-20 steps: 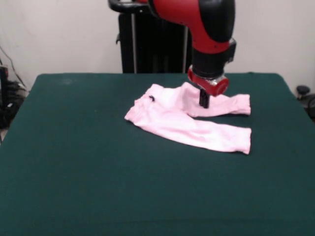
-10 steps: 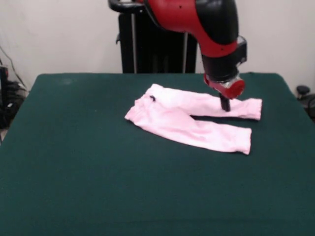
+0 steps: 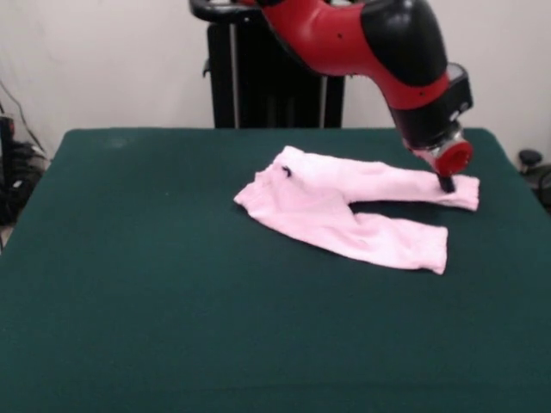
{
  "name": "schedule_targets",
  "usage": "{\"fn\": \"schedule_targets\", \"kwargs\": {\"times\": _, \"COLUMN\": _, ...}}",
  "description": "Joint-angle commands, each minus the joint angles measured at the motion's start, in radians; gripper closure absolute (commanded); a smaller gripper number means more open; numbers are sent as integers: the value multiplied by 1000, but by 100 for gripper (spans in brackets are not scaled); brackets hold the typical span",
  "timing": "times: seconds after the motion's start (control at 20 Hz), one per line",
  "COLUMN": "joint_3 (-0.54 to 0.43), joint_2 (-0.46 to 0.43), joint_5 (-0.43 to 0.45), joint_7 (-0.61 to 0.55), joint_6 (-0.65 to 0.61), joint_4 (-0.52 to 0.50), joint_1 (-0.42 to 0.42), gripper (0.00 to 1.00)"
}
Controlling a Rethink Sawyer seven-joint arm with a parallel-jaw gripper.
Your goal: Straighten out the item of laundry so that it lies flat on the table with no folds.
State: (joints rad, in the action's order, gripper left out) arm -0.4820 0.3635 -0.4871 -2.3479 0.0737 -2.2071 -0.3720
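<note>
One garment in play: the pale pink trousers (image 3: 344, 211) lie on the green table (image 3: 172, 301), in its far half and nearer the right edge than the left. My gripper (image 3: 446, 182) is down on the far leg (image 3: 405, 183), right at its cuff end, the dark tip touching the cloth close to the table's far right corner. Whether my fingers are clamped on the fabric or merely pressing into it, I cannot tell from this view; the tip reads as one dark stub below my red collar (image 3: 454, 158).

That far leg runs out long and fairly straight toward the right edge. The near leg (image 3: 387, 243) angles off toward the front right, ending in its cuff (image 3: 437, 249), and the two legs are spread apart with a wedge of green felt showing between them. The waistband (image 3: 267, 183) faces the left side, with the tiny dark bow (image 3: 287, 171) at its far end. The cloth looks mostly flat, with some soft rumpling around the seat where the legs meet. My arm (image 3: 362, 39) slants in from the far edge, out over the right side of the table.
</note>
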Motion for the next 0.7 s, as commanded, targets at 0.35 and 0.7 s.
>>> {"fn": "schedule_targets", "kwargs": {"times": 0.35, "joint_3": 163, "joint_2": 295, "joint_5": -85, "joint_7": -211, "joint_6": -213, "joint_4": -89, "joint_1": 202, "gripper": 100}}
{"fn": "schedule_targets", "kwargs": {"times": 0.7, "joint_3": 689, "joint_2": 407, "joint_5": 28, "joint_7": -265, "joint_6": -562, "joint_4": 86, "joint_1": 537, "gripper": 100}}
